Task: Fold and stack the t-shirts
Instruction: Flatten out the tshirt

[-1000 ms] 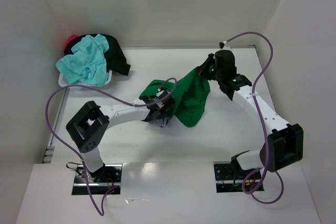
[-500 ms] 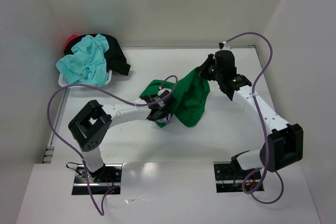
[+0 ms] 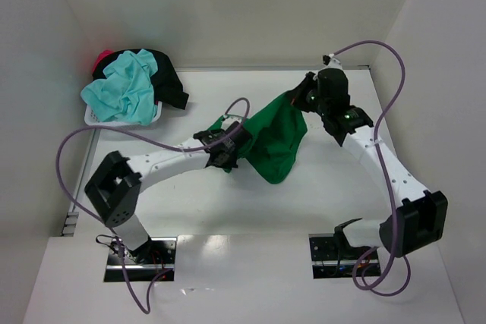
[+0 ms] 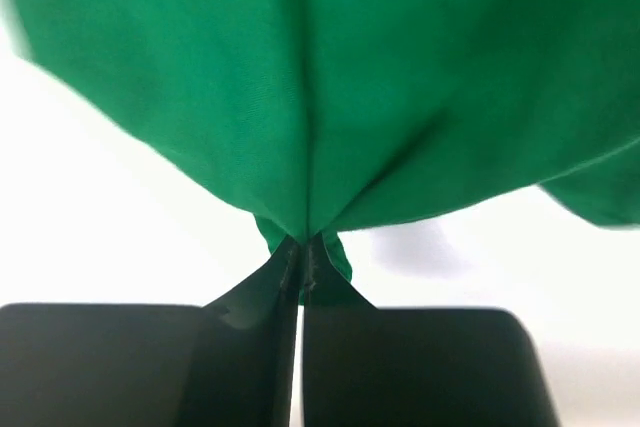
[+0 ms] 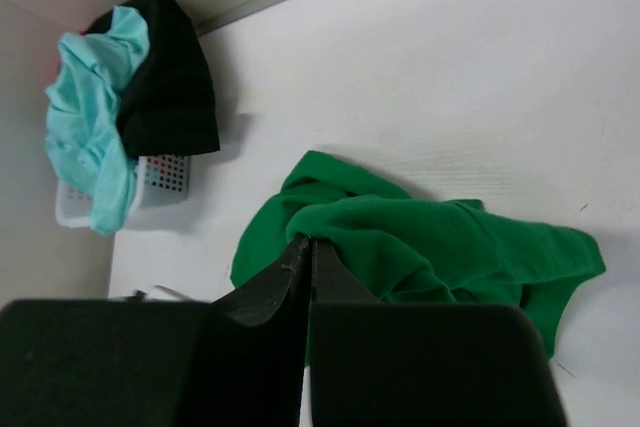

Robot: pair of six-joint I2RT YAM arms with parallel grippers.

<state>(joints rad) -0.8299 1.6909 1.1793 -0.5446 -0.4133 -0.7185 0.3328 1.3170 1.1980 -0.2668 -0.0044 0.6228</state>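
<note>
Hanging over the bench [image 3: 326,187] well right of the one white basket [image 3: 93,119], one green t-shirt [image 3: 277,142] is clamped tight by two: left end effector [image 4: 302,259] and right end effector [image 5: 309,247]. Three others heap on that basket: turquoise t-shirt [image 3: 121,90], black t-shirt [image 3: 168,81], pink t-shirt [image 3: 104,57]

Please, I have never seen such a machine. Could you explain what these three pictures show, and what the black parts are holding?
This is a robot with two arms fixed at the near edge of a white table. One picture looks down from above. The other two come from a small camera on each wrist, so the black shapes at the bottom are that arm's own claw. The left claw and the right claw are each shut on the green t-shirt, which spans between them. In the far left corner a white basket carries a turquoise t-shirt, a black t-shirt and something red or pink behind them.
</note>
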